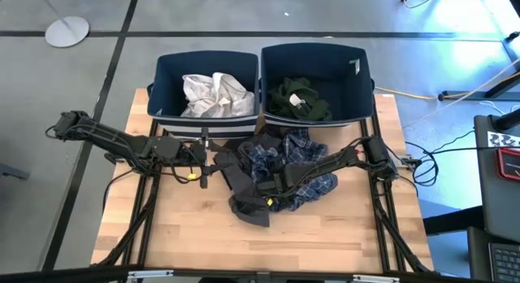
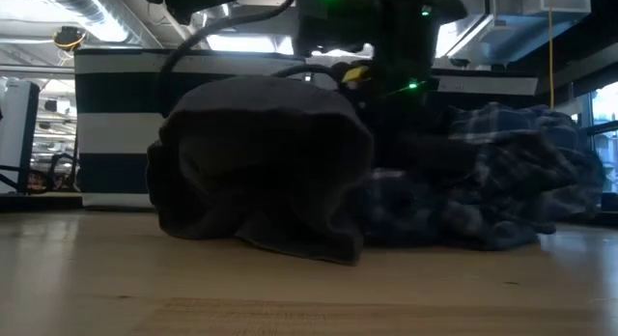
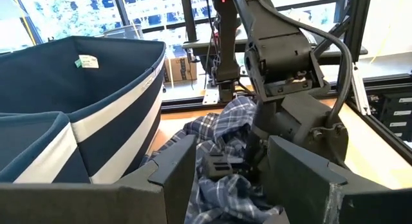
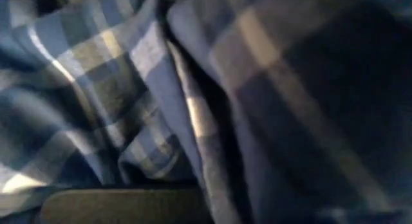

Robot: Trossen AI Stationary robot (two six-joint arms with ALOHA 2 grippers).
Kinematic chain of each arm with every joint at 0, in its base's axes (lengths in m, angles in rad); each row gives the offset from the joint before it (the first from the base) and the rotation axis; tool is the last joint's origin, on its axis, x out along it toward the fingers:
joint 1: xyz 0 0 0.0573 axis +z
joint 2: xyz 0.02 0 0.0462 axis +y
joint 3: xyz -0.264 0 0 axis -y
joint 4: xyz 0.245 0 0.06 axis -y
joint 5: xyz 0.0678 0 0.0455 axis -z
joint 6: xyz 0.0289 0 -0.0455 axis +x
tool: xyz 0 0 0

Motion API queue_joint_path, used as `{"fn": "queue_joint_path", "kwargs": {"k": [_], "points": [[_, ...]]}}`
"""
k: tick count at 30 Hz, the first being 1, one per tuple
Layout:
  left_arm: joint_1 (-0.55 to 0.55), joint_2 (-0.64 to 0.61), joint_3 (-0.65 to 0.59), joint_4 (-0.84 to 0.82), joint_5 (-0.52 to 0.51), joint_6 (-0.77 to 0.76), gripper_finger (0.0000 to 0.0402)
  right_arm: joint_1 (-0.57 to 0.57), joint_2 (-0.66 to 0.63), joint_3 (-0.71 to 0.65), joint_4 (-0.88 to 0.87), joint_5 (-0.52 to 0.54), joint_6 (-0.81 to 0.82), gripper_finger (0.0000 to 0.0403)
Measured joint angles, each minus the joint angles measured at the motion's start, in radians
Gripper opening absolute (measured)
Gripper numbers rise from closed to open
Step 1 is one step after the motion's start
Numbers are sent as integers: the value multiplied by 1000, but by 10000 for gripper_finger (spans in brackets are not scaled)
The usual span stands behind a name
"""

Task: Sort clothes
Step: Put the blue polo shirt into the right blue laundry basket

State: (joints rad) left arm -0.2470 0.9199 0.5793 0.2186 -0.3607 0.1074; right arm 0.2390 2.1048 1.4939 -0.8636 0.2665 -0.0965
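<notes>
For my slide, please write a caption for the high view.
Right gripper reaches into plaid shirt; left gripper waits beside grey garment.

Wooden table (image 1: 187, 234). Two navy bins at 12 o'clock edge: left bin (image 1: 166, 71), right bin (image 1: 361, 80), side by side. Plaid shirt (image 1: 313, 189) at centre, dark grey garment (image 1: 244, 206) touching it toward 8 o'clock.

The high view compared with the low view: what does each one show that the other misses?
Only the high view shows the white garment in the left bin, the dark green garment in the right bin, and the left claw beside the pile. Only the low view shows the room behind the table. Both show the dark grey garment and plaid shirt on the table.
</notes>
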Motion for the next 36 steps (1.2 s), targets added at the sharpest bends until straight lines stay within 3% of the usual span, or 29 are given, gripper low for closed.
{"fn": "queue_joint_path", "kwargs": {"k": [10, 21, 30, 36], "points": [[0, 0, 0, 1, 0, -3, 184, 53, -185, -5, -126, 71, 115, 16], [0, 0, 0, 2, 0, -3, 184, 56, -417, -4, -199, 272, 168, 17], [0, 0, 0, 2, -1, -3, 184, 55, -581, -2, -196, 443, 167, 17], [0, 0, 0, 2, -1, 1, 184, 55, -682, -2, -85, 544, 85, 19]]}}
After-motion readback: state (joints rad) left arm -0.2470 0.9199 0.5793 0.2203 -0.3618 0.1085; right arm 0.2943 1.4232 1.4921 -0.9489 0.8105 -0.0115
